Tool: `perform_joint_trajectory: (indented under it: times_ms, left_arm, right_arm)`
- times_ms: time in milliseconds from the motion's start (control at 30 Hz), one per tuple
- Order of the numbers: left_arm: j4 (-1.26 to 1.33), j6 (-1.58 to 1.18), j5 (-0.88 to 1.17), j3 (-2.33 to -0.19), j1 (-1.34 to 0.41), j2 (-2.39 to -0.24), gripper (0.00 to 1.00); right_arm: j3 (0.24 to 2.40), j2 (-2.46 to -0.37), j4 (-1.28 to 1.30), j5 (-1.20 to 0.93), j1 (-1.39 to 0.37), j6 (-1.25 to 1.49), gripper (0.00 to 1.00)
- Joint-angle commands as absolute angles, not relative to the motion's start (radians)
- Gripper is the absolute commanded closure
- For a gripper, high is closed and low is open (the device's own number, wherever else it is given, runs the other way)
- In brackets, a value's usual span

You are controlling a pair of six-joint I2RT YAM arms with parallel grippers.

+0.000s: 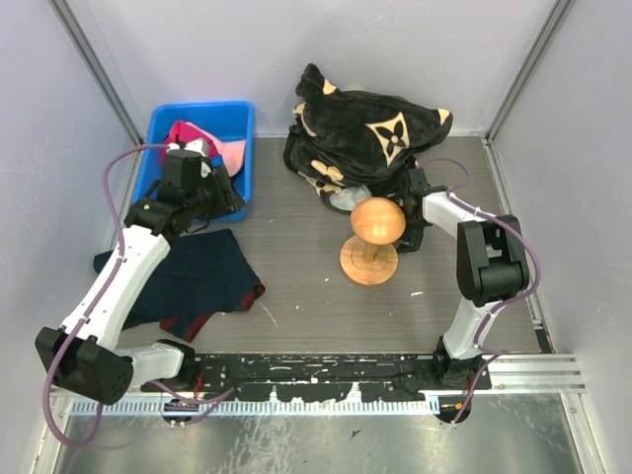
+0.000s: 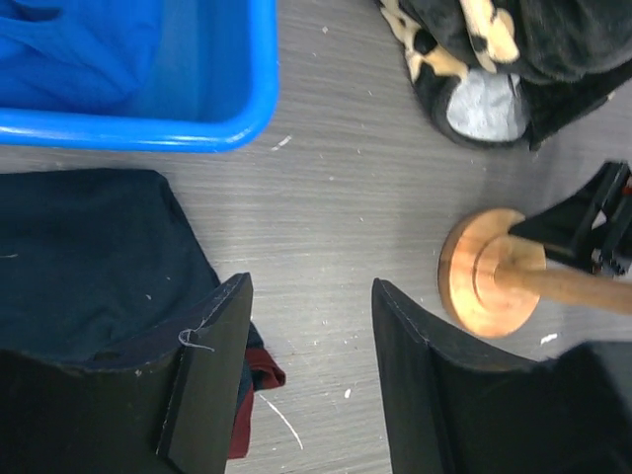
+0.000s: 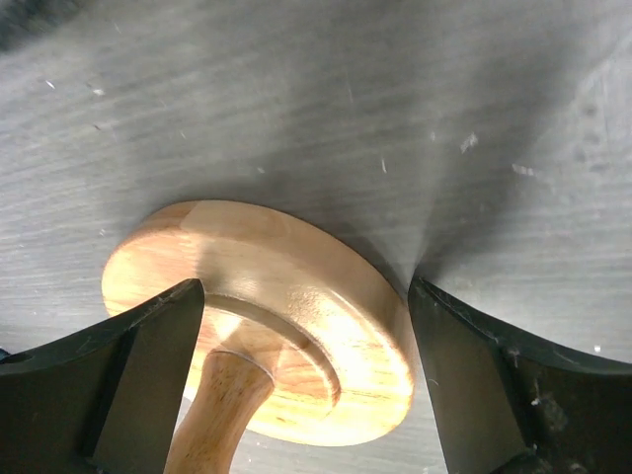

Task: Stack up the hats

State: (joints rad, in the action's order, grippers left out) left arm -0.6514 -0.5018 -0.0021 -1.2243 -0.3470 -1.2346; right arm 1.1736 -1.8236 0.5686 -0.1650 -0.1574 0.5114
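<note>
A magenta hat (image 1: 188, 133) and a light pink hat (image 1: 234, 156) lie in the blue bin (image 1: 244, 118) at the back left. Royal blue fabric (image 2: 69, 49) lies inside the bin (image 2: 197, 128) in the left wrist view. The black hat is not in view. My left gripper (image 1: 225, 197) is open and empty by the bin's near right corner, its jaws (image 2: 311, 286) apart over bare table. My right gripper (image 1: 407, 222) is open, its jaws (image 3: 306, 286) on either side of the wooden stand's base (image 3: 296, 336).
The wooden stand (image 1: 370, 237) with a ball top is at mid-table. The black plush bundle with tan flower marks (image 1: 365, 133) is behind it, with a grey patch (image 2: 484, 104) under its edge. The flat navy cloth (image 1: 188, 281) lies at the near left.
</note>
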Motion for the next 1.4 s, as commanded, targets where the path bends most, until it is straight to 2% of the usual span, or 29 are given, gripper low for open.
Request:
perform_joint_trajectory:
  times_ms: [0, 233, 467, 733, 1000, 1367]
  left_arm:
    - [-0.709, -0.51, 0.002, -1.292, -0.281, -1.242, 0.4]
    - [-0.763, -0.538, -0.011, -1.353, -0.173, -1.262, 0.34]
    - [-0.861, -0.492, -0.076, -1.536, -0.074, -1.455, 0.31]
    - [-1.061, -0.48, -0.12, -1.837, -0.028, -1.768, 0.35]
    - [-1.031, -0.504, -0.141, -1.781, -0.021, -1.776, 0.35]
    - [-0.987, -0.505, -0.125, -1.871, -0.014, -1.942, 0.35]
  right_arm:
    - [1.132, -1.782, 0.668, -0.144, -0.151, 0.547, 0.09]
    - [1.265, -1.742, 0.67, -0.107, -0.061, 0.536, 0.08]
    - [1.367, -1.707, 0.665, -0.113, 0.081, 0.515, 0.07]
    - [1.431, -1.62, 0.686, -0.081, 0.138, 0.499, 0.07]
    - [1.418, -1.602, 0.683, -0.109, 0.144, 0.504, 0.07]
    - [1.39, -1.566, 0.675, -0.118, 0.145, 0.509, 0.07]
